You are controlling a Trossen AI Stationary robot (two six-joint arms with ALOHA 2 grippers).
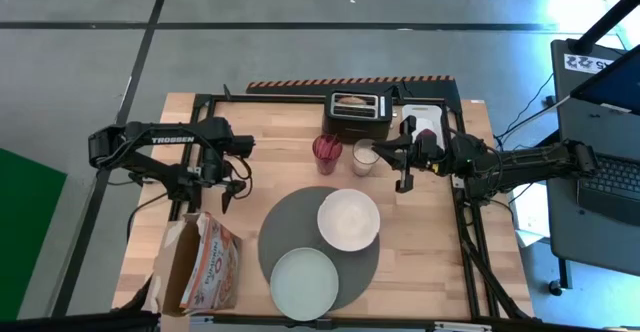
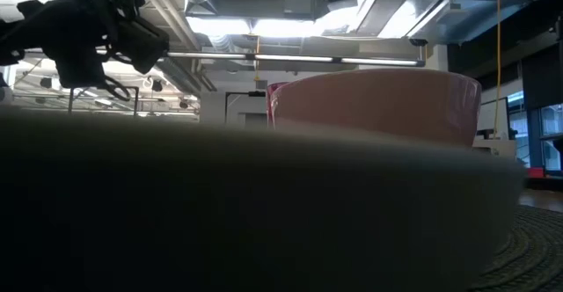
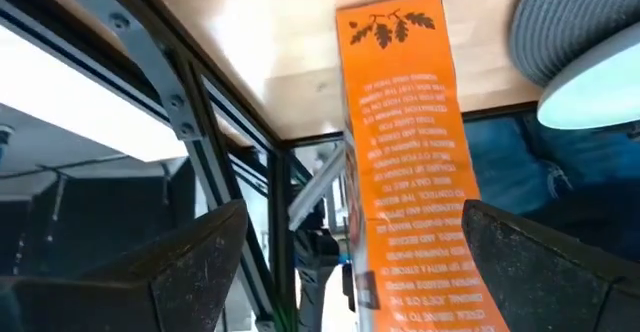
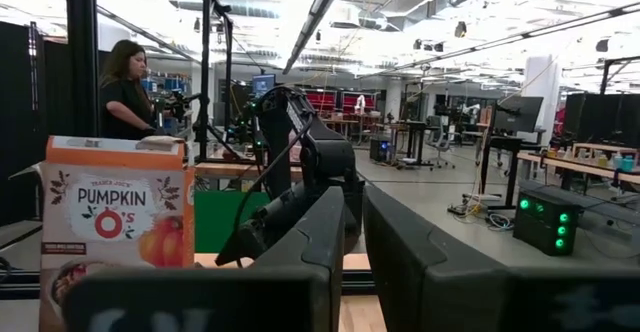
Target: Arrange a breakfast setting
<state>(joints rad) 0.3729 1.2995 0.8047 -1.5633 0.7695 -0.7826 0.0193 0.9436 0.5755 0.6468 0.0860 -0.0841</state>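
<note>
Placemat point(image 1: 300, 234): big dark-grey round one, sitting mid-surface toward the near edge, and everything's gathering on it.
Bowl point(image 1: 348, 218): white, round, on the placemat's right side, toward the far rim, hanging a touch over the edge.
Plate point(image 1: 304, 282): pale mint, flat, down at the placemat's near edge, overlapping it and poking off toward the front of the surface point(image 1: 420, 262).
Left tool point(image 1: 232, 177): hovering left of the placemat, just above the cereal box; in the left wrist view its fingers point(image 3: 195, 272) stand well apart with nothing between them.
Right tool point(image 1: 402, 162): up at the far right, just beside the glass of milk, fingers pointing across the surface; the right wrist view shows them close together, only a thin slit between, holding nothing.
Cereal box point(image 1: 205, 264): orange pumpkin box, open-topped, standing at the near left corner.
Glass of milk point(image 1: 364, 157): standing just in front of the toaster.
Red cup point(image 1: 327, 154): just left of the glass.
Toaster point(image 1: 360, 114): black, at the far edge, centre.
Spoon: can't spot it from any angle.
</note>
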